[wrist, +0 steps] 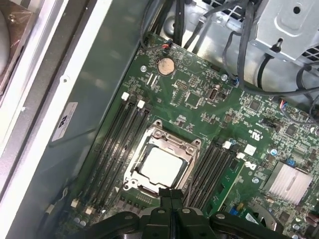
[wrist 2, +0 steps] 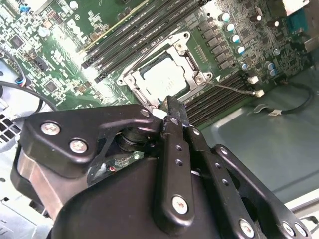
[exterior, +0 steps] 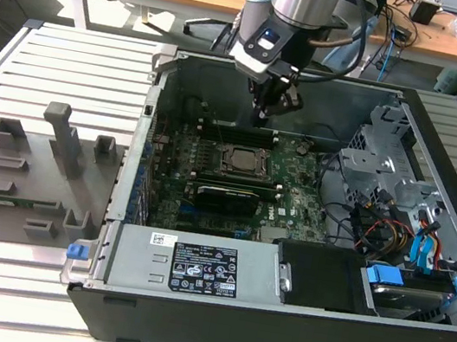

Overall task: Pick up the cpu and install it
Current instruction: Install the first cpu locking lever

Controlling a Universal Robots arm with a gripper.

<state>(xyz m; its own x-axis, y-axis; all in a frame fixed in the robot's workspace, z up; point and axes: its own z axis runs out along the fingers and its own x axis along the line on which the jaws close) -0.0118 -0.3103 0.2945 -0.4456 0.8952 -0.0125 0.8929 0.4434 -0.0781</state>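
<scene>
The cpu, a silvery square chip, lies flat inside the metal socket frame on the green motherboard. In the second wrist view the cpu sits just beyond the fingertips. In the exterior view the cpu lies mid-board inside the open computer case. My gripper hangs above the board, slightly behind the socket. Its black fingers are pressed together with nothing between them, and they stand apart from the chip. The gripper is shut and holds nothing.
A grey plastic tray with upright blocks rests on the slatted table at the exterior view's left. Black memory slots flank the socket on both sides. A drive cage and cables crowd the exterior view's right, and a power supply sits along the case front.
</scene>
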